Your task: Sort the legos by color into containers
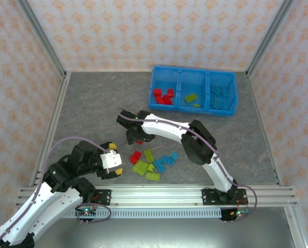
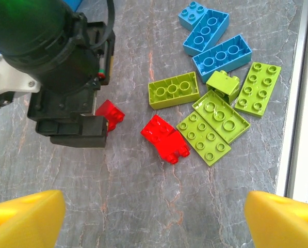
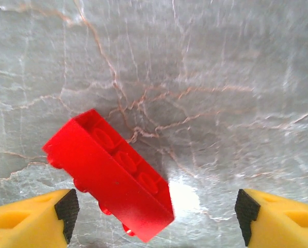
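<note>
The worktop point(image 1: 92, 103) is a matte grey sheet veined like marble. The right end effector point(image 3: 154, 217) has its yellow fingers, faced with black pads point(image 3: 66, 209), spread wide and gripping nothing. Between them, closer to the pad on the view's left, a glossy red studded plastic brick point(image 3: 110, 186) lies tipped on its side on the worktop. Its hollow underside shows three round tubes, and its studs line its lower edge. Whether it touches that pad I cannot tell.

The left end effector point(image 2: 154, 219) is also spread wide and empty, its blunt yellow fingertips point(image 2: 25, 219) hanging above the worktop. Ahead of it lies a loose cluster of hard, shiny bricks:
- two more red bricks point(image 2: 164, 137);
- five lime green bricks point(image 2: 173, 89), three of them flat oblong plates, one a small cube;
- three light blue bricks point(image 2: 222, 57), just beyond the green ones.

That makes three red bricks on the worktop, counting the one at the right end effector.

Well beyond the right end effector, at the far side of the worktop, sits the bright blue translucent plastic bin point(image 1: 195, 110). It is rectangular, with three square compartments side by side.
- The left compartment holds a small clump of red bricks point(image 1: 163, 96), too bunched to count.
- The middle one holds two green bricks point(image 1: 191, 97).
- The right one holds a heap of light blue bricks point(image 1: 222, 98) that I cannot count.
</note>
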### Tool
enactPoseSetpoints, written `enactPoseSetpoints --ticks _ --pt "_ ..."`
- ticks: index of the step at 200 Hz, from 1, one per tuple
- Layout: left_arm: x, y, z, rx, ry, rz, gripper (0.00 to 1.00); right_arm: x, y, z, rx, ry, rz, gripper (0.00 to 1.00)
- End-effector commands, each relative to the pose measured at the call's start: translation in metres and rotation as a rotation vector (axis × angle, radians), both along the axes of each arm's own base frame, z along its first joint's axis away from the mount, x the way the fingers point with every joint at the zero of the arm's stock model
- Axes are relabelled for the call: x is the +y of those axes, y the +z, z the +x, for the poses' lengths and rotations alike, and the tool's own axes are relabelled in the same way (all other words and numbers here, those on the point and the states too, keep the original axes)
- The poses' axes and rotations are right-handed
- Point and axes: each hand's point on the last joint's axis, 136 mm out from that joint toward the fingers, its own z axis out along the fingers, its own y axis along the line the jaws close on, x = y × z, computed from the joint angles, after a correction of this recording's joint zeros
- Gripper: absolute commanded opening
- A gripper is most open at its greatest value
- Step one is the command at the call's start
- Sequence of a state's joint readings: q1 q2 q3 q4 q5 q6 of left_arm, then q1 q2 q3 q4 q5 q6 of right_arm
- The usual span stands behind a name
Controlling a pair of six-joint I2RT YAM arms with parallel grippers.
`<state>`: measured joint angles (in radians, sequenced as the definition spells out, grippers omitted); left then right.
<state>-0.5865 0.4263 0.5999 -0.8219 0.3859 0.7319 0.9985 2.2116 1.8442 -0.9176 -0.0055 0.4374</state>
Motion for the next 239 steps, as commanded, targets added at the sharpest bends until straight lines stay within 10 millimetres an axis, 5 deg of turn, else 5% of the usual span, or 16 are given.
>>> enactPoseSetpoints --ticks 1,42,68,86,128,178,204,239 --pt "-0.004 0.002 0.005 -0.018 -0.001 -0.020 0.90 -0.004 -0.002 0.004 -0.011 0.158 -0.092 0.82" --pt "-0.005 0.003 0.007 -0.021 0.006 -0.024 0.91 0.012 -0.024 -0.014 0.117 0.232 -0.044 0.66" --pt "-0.005 0.003 0.007 -0.020 0.010 -0.034 0.91 0.007 -0.027 -0.014 0.113 0.193 -0.058 0.37" --pt "-0.008 0.006 0.007 -0.028 0.003 -0.055 0.91 0.004 -0.013 -0.010 0.083 0.166 -0.049 0.20" --pt "-0.026 0.029 0.011 -0.031 -0.013 -0.191 0.93 -0.016 0.053 0.006 -0.033 0.069 0.072 0.17" --pt "-0.036 0.075 0.048 -0.050 0.166 -0.397 1.00 -0.111 0.138 0.100 -0.334 -0.240 0.135 0.17" --pt "-0.016 0.075 0.083 0.046 0.493 -0.465 1.00 -0.150 0.131 0.164 -0.354 -0.360 0.142 0.17" --pt "0.017 0.066 0.103 0.176 0.882 -0.484 1.00 -0.144 0.115 0.228 -0.254 -0.397 0.187 0.24"
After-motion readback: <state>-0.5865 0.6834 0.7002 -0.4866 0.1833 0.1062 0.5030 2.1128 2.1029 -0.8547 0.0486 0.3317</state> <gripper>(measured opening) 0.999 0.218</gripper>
